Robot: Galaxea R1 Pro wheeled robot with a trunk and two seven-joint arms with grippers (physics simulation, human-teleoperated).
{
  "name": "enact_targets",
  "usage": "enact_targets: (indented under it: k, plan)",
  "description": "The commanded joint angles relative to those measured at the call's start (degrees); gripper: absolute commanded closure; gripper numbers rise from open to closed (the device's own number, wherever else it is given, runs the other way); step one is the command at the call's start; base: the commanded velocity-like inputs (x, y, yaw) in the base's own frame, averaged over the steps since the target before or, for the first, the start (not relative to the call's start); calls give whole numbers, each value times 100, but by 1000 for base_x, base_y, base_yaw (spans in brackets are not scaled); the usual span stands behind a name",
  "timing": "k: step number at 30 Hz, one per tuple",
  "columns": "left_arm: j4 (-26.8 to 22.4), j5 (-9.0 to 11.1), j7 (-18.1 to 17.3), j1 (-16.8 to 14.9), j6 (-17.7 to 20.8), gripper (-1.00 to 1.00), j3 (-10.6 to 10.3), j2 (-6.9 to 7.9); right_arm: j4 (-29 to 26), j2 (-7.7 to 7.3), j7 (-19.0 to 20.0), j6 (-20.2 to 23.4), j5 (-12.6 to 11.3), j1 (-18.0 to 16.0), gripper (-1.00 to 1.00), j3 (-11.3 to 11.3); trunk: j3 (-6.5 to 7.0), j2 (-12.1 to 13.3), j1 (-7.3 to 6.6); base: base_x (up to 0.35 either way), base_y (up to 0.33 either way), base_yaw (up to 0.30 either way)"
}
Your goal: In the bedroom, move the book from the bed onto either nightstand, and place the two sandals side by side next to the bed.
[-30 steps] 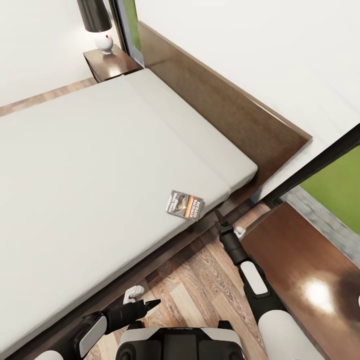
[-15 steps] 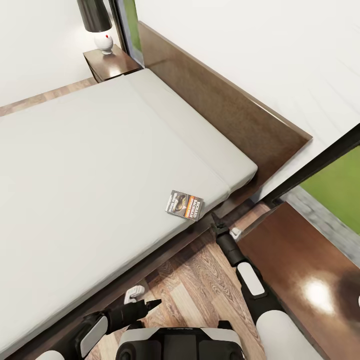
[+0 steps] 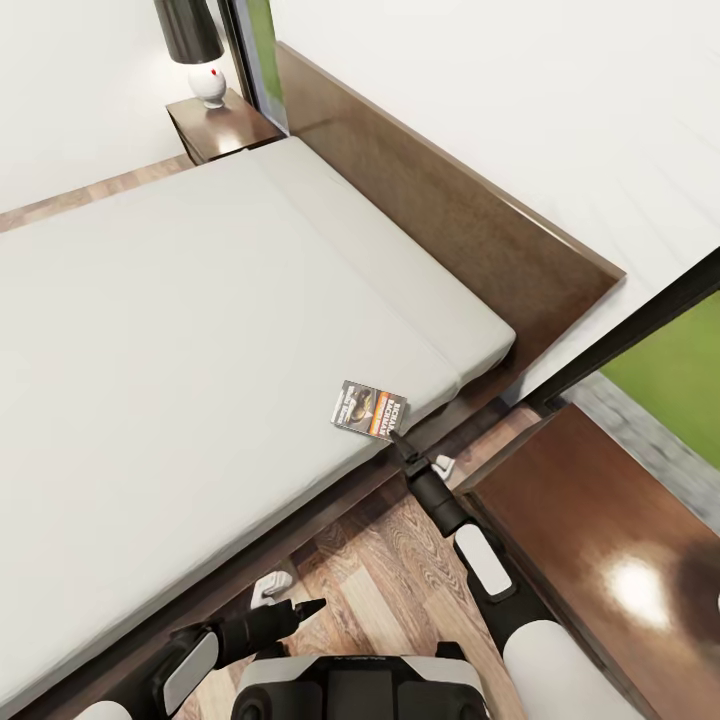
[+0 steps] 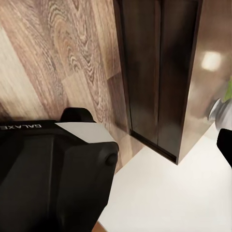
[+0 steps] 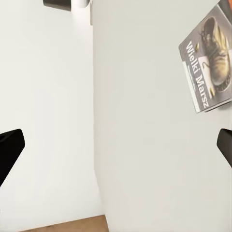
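Head view, book [image 3: 370,409] just beside right fingers [image 3: 398,438] (spread)

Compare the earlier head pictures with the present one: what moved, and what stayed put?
The right end effector moved across the wood floor toward the small dark-grey paperback with its orange band, reaching its corner. The book, off-white mattress and left end effector stayed put; nothing was grasped.

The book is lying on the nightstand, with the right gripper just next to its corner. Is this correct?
Not quite. The head view shows the book lying on the bed's off-white mattress near its edge, not on the nightstand. The right gripper is indeed just next to its corner.
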Motion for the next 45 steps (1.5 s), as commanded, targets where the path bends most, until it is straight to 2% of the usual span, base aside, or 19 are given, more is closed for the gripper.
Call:
enact_targets:
  k: [1,20,41,45]
  plan:
    - [-4,60,0,-2,44,-100,-24,6,-2,-1,8,53,-61,-1,-100,1,-22,-46,24,0,0,0]
    - [-7,60,0,-2,46,-100,-25,5,0,-16,8,45,-61,1,-100,-15,-363,-808,441,0,0,0]
    - [-3,60,9,-2,41,-100,-32,-83,9,-24,24,44,-70,18,-100,-44,-740,-1650,902,0,0,0]
    - [-1,60,14,-2,38,-100,-81,-110,9,-24,25,48,-169,20,-100,-49,-812,-1811,990,0,0,0]
